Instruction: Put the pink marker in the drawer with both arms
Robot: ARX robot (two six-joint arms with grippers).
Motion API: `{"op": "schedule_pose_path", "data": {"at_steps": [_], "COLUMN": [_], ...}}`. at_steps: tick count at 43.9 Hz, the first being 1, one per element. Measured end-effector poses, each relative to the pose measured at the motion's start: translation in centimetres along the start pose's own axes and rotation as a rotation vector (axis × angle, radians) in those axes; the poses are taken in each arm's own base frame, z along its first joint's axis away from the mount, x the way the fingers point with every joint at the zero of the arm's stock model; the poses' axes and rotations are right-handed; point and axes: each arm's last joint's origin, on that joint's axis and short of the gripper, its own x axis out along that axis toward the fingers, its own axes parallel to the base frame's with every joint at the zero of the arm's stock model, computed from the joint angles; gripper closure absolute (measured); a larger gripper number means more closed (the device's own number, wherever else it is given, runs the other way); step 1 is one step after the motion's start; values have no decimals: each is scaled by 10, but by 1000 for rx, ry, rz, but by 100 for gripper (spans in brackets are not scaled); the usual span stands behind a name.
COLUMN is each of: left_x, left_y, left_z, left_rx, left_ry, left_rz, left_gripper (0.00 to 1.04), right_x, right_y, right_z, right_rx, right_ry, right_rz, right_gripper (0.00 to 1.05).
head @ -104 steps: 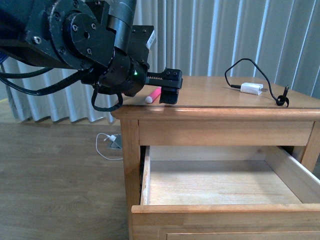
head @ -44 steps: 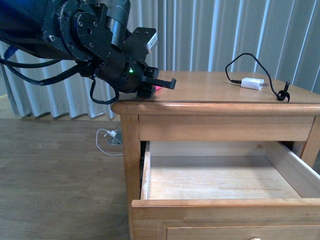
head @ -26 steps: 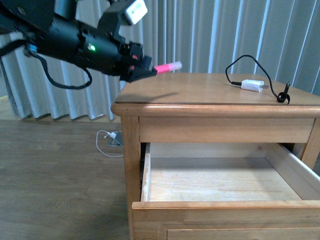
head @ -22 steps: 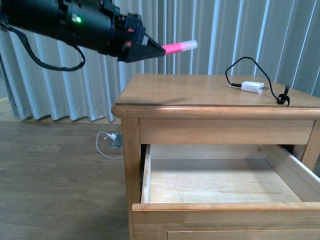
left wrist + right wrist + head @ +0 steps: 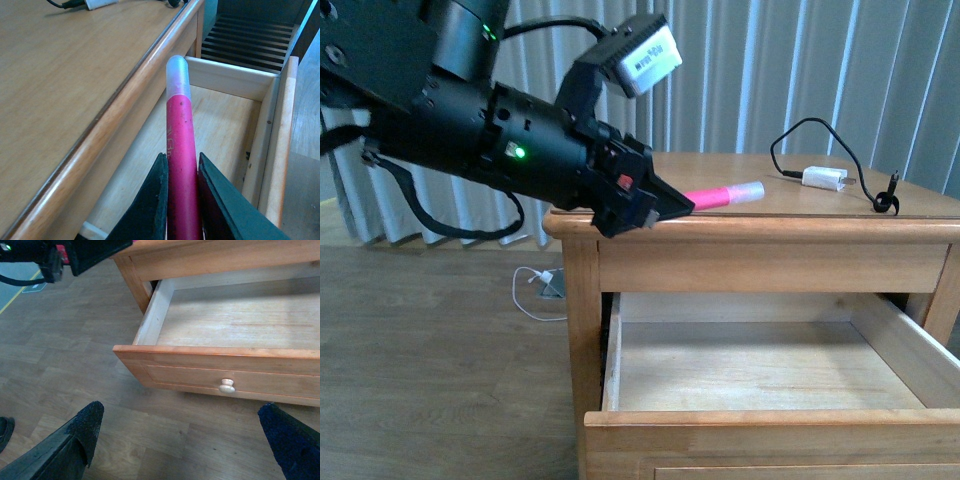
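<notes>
Pink plastic pinched tight between the two black fingers (image 5: 156, 200) of the left gripper (image 5: 672, 206): closed on the pink marker (image 5: 720, 194), taken at the back part of the barrel, with the pale cap (image 5: 750, 188) pointing to the right. Held in the air, nearly level, just over the near left edge of the nightstand top (image 5: 790, 205), not touching the wood as far as can be judged. Below and nearer, the drawer (image 5: 770, 418), pulled out, its pale wooden floor in view. Far to the right on the top, a white charger plug (image 5: 822, 177) with its black cable (image 5: 798, 127), well apart from the marker.

Right gripper (image 5: 181, 417) spread wide, holding nothing, low before the drawer front and its round knob (image 5: 227, 385).

Probably very light and stiff, so easy to carry. Smooth and round too, so likely to slip or roll if pinched weakly. Best taken across the middle of the barrel, not at the cap, possibly loose.

Faint printing along the barrel in the left wrist view, too blurred to read. Dark writing also on the white box (image 5: 642, 55) upon the left wrist, too small to read. No brand to tell.
</notes>
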Motion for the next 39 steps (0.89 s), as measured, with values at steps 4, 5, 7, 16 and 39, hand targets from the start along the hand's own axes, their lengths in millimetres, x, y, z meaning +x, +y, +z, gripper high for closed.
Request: {"op": "schedule_pose_path", "data": {"at_steps": [4, 5, 7, 16, 39], "left_x": [18, 23, 31, 53, 37], "left_y": [-6, -8, -11, -22, -14], "left_z": [-11, -15, -21, -37, -38], "left_rx": [-22, -31, -44, -74, -125], "left_ry": [14, 20, 34, 80, 23], "left_rz": [-8, -17, -26, -54, 163], "left_gripper": [91, 91, 91, 91, 22], "right_x": [0, 0, 0, 0, 0], "right_y": [0, 0, 0, 0, 0], "right_z": [0, 0, 0, 0, 0], "right_rx": [0, 0, 0, 0, 0], "right_ry": [0, 0, 0, 0, 0], "right_rz": [0, 0, 0, 0, 0], "right_gripper": [8, 8, 8, 8, 8]}}
